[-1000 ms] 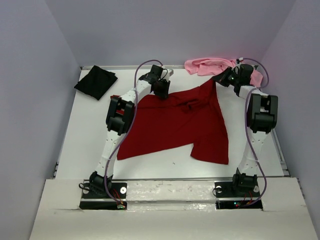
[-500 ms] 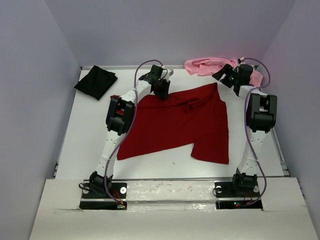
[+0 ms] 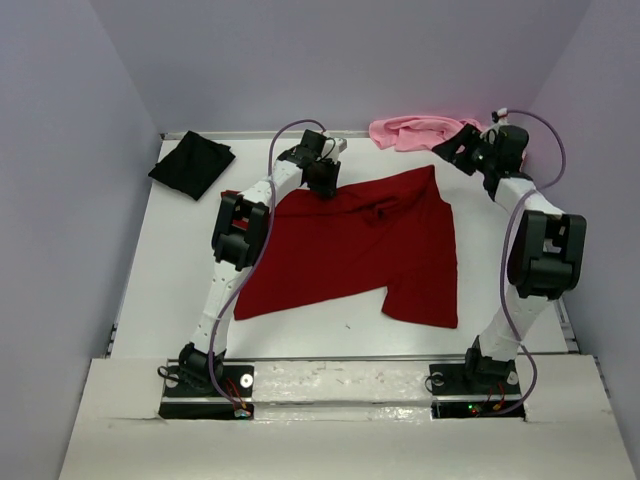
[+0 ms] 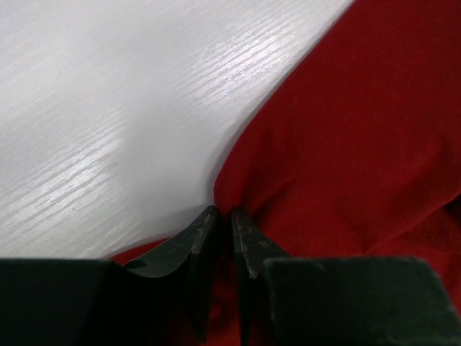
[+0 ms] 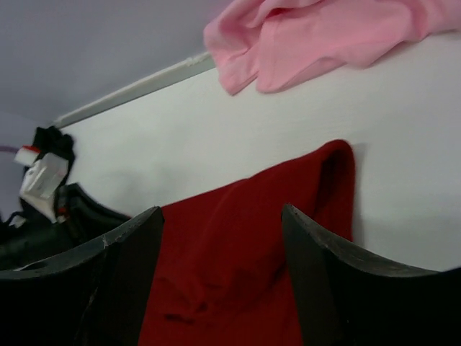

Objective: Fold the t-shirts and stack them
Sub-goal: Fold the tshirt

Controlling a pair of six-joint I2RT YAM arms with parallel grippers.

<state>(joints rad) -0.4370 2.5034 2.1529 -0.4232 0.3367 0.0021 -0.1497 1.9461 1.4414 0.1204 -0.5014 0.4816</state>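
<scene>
The dark red t-shirt [image 3: 350, 250] lies spread over the middle of the table. My left gripper [image 3: 325, 185] is shut on the middle of its far edge; in the left wrist view the jaws [image 4: 223, 216] pinch a fold of the red cloth [image 4: 346, 144]. My right gripper [image 3: 452, 152] hangs open above the shirt's far right corner and holds nothing. In the right wrist view the gripper [image 5: 220, 213] has the red shirt [image 5: 238, 259] lying below its spread jaws. The light pink t-shirt [image 3: 415, 130] lies crumpled at the back right. The black t-shirt [image 3: 192, 163] lies folded at the back left.
The white table [image 3: 160, 270] is walled in by grey panels on the left, back and right. A metal rail [image 5: 137, 86] runs along its far edge, right behind the pink shirt [image 5: 324, 36]. Both arm bases are mounted at the near edge.
My right gripper opened and let go of the red shirt's far right corner, which dropped flat. The right arm then drew back to the right. The left gripper held still.
</scene>
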